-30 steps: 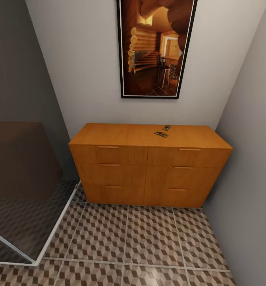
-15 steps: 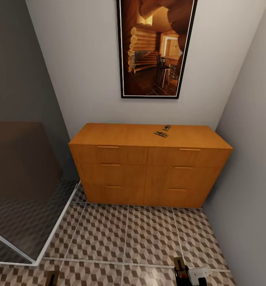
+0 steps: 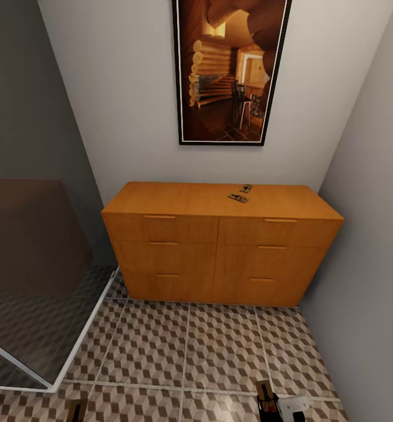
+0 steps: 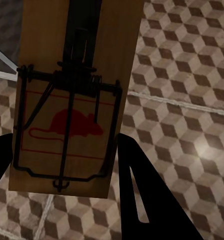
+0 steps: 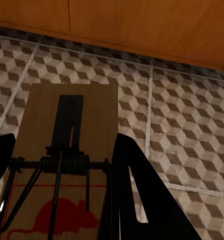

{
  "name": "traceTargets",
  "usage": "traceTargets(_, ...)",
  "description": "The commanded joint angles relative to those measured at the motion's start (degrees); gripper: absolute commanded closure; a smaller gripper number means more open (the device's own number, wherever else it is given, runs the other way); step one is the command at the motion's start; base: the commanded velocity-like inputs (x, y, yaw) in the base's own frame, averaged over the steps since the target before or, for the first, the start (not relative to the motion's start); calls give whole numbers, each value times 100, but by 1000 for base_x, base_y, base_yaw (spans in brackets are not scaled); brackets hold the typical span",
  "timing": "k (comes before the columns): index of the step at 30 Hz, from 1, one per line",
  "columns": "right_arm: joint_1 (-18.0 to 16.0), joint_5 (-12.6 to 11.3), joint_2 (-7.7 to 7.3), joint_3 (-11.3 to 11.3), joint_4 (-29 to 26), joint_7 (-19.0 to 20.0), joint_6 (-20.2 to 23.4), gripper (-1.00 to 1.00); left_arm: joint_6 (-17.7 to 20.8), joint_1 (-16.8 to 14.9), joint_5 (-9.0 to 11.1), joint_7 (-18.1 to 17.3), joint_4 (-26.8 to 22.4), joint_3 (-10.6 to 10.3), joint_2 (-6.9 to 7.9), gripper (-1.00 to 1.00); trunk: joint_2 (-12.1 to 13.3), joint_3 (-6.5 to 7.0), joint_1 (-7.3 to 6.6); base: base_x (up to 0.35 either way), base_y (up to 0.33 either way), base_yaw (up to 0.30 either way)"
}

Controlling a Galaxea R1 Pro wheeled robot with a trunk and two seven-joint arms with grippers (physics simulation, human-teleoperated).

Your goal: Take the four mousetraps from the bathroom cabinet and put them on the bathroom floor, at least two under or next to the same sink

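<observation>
Two mousetraps (image 3: 238, 198) (image 3: 246, 189) lie on top of the orange-brown cabinet (image 3: 220, 252), toward its right rear. My left gripper (image 4: 64, 165) is shut on a third mousetrap (image 4: 66, 100), a wooden board with a red mouse print, held above the bathroom floor (image 4: 192, 100). A fourth mousetrap (image 5: 66, 140) sits in my right gripper (image 5: 64, 150), which is shut on it above the tiles just in front of the cabinet (image 5: 142, 25). Both gripper tips (image 3: 76, 410) (image 3: 273, 404) peek in at the head view's lower edge. The bathroom sink is out of view.
A glass shower enclosure with a white frame (image 3: 79, 346) and dark floor stands to the left of the cabinet. A grey wall (image 3: 366, 246) closes the right side. A framed picture (image 3: 229, 70) hangs above the cabinet. Patterned tiles (image 3: 220, 351) stretch between me and the cabinet.
Both grippers have risen into the lower edge of the head view, where a second ago only tiles showed. The cabinet and the two traps on it have not moved.
</observation>
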Motion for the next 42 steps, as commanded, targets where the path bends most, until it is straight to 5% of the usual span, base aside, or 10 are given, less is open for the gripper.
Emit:
traceTargets(1,-3,45,3,-16,5,-30,-14,100,-2,-1,-23,81,-8,-48,2,100,-2,-5,0,0,0,0)
traceTargets(16,-3,45,3,-16,5,-30,-13,100,-2,0,-29,81,-3,-48,-7,100,-2,-5,0,0,0,27)
traceTargets(42,-3,45,-6,-23,93,-30,-6,100,6,0,-41,81,0,-48,-16,100,-2,-5,0,0,0,199)
